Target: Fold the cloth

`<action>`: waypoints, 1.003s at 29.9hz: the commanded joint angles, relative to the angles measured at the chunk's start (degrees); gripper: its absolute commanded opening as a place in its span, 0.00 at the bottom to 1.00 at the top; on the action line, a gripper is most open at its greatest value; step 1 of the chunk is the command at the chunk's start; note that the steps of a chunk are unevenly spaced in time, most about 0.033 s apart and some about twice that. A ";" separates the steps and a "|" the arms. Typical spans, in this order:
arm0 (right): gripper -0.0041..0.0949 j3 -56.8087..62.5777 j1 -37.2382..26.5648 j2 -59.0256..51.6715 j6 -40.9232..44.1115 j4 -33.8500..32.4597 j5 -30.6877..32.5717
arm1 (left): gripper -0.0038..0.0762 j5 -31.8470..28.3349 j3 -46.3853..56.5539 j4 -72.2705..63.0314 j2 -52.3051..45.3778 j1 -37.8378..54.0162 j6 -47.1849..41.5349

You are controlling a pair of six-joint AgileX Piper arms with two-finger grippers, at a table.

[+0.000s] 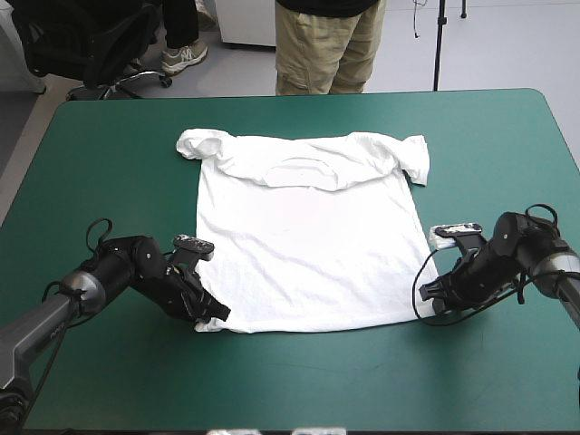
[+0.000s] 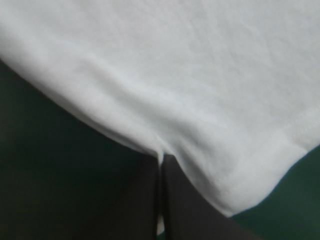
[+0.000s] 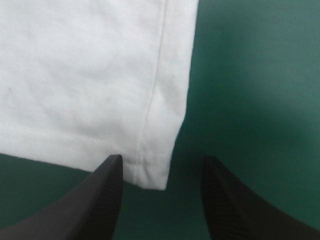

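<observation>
The white T-shirt (image 1: 308, 245) lies spread flat in the middle of the teal-green table, collar toward the far edge and hem toward the near edge. My left gripper (image 1: 210, 317) is at the hem's left corner, low on the table. In the left wrist view its black fingers (image 2: 182, 200) meet in one arch, pinching the T-shirt (image 2: 190, 90) near the hem corner. My right gripper (image 1: 428, 292) sits at the hem's right corner. There its fingers (image 3: 107, 187) stand apart, with the T-shirt corner (image 3: 150, 172) lying between them on the cover.
Bare teal-green cover (image 1: 299, 381) stretches from the hem to the near table edge. Both short sleeves (image 1: 195, 143) lie bunched near the far edge.
</observation>
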 commanded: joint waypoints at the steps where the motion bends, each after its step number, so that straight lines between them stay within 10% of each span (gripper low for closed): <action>1: 0.51 -1.07 1.95 0.49 -0.88 1.36 -1.54 | 0.03 -1.87 0.76 -2.88 1.02 -1.06 -0.23; 7: 0.37 -1.07 7.25 4.02 0.48 1.49 -2.50 | 0.03 -2.40 0.76 -2.88 1.02 -1.06 -0.23; 11: 0.02 -1.07 8.13 3.71 -1.81 2.46 -2.50 | 0.03 -2.28 0.76 -2.88 1.02 -1.06 -0.23; 30: 0.02 -29.20 8.13 -15.92 -2.88 4.57 -3.89 | 0.03 -2.25 -25.37 7.43 -13.21 -1.06 -1.97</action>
